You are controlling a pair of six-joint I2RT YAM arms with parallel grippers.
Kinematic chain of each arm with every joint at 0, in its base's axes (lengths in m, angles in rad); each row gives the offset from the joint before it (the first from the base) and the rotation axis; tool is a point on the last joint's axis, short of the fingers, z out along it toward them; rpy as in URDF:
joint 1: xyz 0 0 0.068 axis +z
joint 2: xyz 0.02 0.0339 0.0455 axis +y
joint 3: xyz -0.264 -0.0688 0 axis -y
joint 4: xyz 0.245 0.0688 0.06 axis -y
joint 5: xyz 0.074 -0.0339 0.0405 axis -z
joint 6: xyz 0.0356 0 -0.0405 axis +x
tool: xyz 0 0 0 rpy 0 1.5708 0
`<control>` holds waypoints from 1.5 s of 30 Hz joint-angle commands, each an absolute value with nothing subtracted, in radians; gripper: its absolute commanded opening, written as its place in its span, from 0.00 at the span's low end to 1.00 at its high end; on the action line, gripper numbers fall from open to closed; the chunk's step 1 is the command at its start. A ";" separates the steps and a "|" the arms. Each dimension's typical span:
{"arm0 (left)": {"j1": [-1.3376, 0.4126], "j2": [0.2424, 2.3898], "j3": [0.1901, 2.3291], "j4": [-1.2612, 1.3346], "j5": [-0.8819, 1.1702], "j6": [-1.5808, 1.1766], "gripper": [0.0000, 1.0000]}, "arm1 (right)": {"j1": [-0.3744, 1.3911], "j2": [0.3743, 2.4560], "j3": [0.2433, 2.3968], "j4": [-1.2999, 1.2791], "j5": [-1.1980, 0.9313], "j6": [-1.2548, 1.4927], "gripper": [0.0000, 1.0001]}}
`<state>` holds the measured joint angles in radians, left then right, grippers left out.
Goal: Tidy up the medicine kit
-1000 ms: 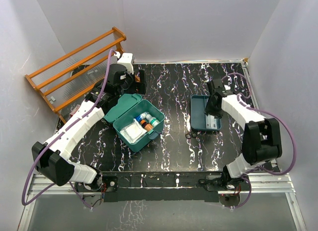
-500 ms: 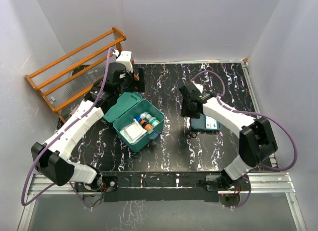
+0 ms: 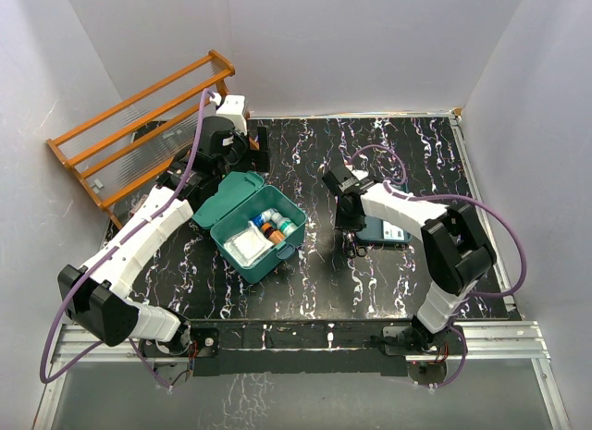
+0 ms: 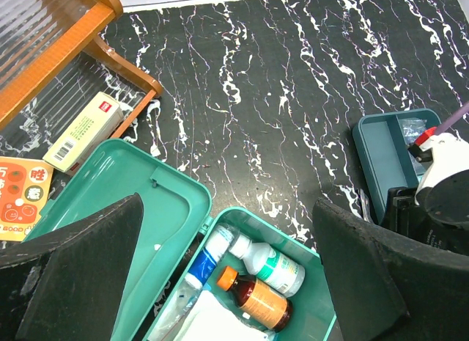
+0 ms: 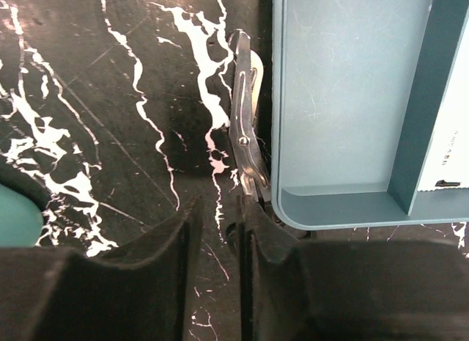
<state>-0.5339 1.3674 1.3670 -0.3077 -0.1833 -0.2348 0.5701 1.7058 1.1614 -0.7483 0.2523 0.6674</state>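
- Our matte black left gripper point(image 4: 227, 202) gapes wide, holding nothing.
- The teal-green, round-cornered plastic medicine kit point(image 3: 227, 199) lies open left of centre on the glossy black marbled table point(image 3: 314, 162).
- Our right gripper point(image 5: 220, 209) is narrowly parted at slim metal scissors point(image 5: 245, 136); we cannot tell if it grips them.

The left arm reaches far forward, and the left gripper point(image 4: 227, 203) points mostly sideways, wide open. The right arm bends in toward the middle; the right gripper point(image 5: 220, 220) is down low, fingers close together with a thin gap.
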 commanded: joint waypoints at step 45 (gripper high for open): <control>-0.539 1.359 1.380 -0.301 -0.184 -0.233 0.99 | 0.534 1.708 1.016 -0.746 0.140 0.627 0.40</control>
